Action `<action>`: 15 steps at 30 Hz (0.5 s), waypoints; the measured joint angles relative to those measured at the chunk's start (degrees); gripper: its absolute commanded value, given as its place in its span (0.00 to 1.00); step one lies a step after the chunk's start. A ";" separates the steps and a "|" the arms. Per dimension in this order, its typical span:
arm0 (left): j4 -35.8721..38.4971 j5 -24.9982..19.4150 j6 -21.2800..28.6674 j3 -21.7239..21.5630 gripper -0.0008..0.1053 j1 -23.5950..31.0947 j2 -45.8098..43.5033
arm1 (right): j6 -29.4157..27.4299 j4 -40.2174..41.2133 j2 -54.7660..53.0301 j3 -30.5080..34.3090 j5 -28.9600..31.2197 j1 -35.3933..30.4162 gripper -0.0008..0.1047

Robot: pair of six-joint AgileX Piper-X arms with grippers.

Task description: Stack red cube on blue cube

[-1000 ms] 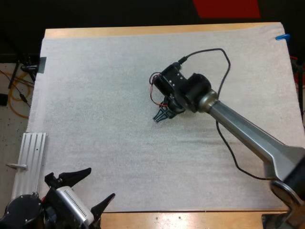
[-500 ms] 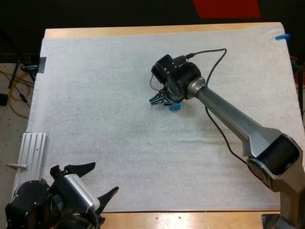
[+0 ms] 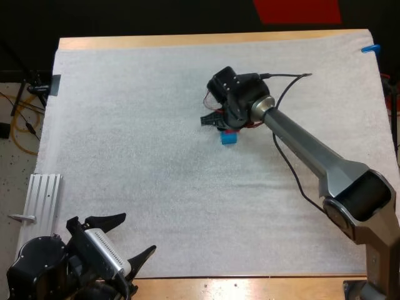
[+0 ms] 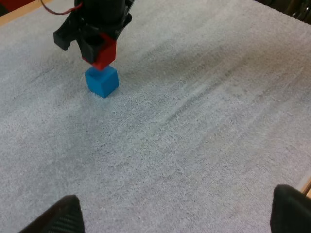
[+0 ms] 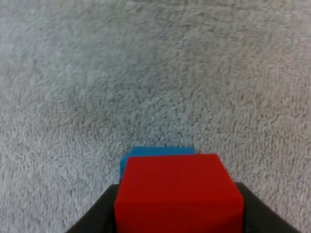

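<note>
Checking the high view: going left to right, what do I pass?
Metal rail → left hand → blue cube.

High view looks down from behind; wrist views — right nearest — share the blue cube (image 4: 102, 81).

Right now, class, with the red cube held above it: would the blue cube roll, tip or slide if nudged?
Likely slides, not rolls: the blue cube has flat faces and sits flat on the mat. The mat's fuzzy pile probably slows it. Being small, it could shift if the red cube in the right gripper lands off-centre.
</note>
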 measured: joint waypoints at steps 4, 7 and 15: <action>0.00 0.00 0.00 0.00 0.72 0.00 0.00 | 0.03 -0.35 0.00 0.00 -1.22 -0.53 0.30; 0.00 0.00 0.00 0.00 0.72 0.00 0.00 | 0.38 -1.09 0.00 0.00 -2.68 -0.53 0.30; 0.00 0.00 0.00 0.00 0.72 0.00 0.00 | 0.78 -1.31 0.00 0.00 -3.23 -0.41 0.30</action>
